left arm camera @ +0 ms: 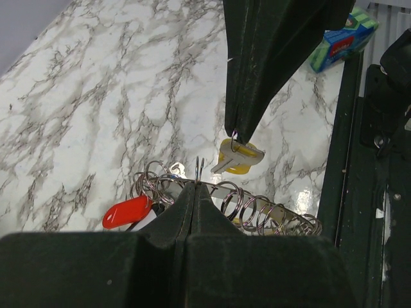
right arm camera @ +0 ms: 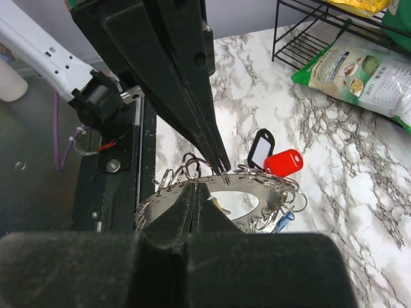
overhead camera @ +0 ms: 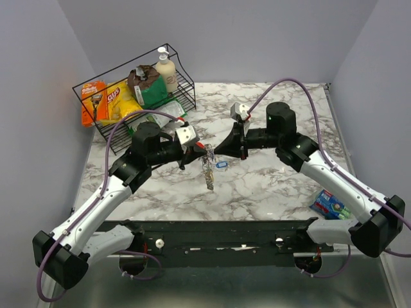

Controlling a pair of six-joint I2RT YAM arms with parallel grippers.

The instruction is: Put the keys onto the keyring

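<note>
1. Silver wire of the keyring (left arm camera: 199, 168) is poking up from the closed left pincer (left arm camera: 196, 186), which is gripping it at lower centre.
2. Just above-right, the closed right pincer (left arm camera: 235, 131) is pinching the yellow-headed key (left arm camera: 239, 158).
3. Rest of the keyring is dangling at mid-frame between both pincers, above the marble desk (overhead camera: 270, 186).

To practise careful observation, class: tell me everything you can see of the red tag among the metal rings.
The red tag is small, oblong and glossy, seemingly plastic, with rounded ends. It lies tilted among silver wire rings at one end of the ring bunch, over the marble table, next to a black-framed white tag. Its fastening is hidden, and no key blade shows.
</note>
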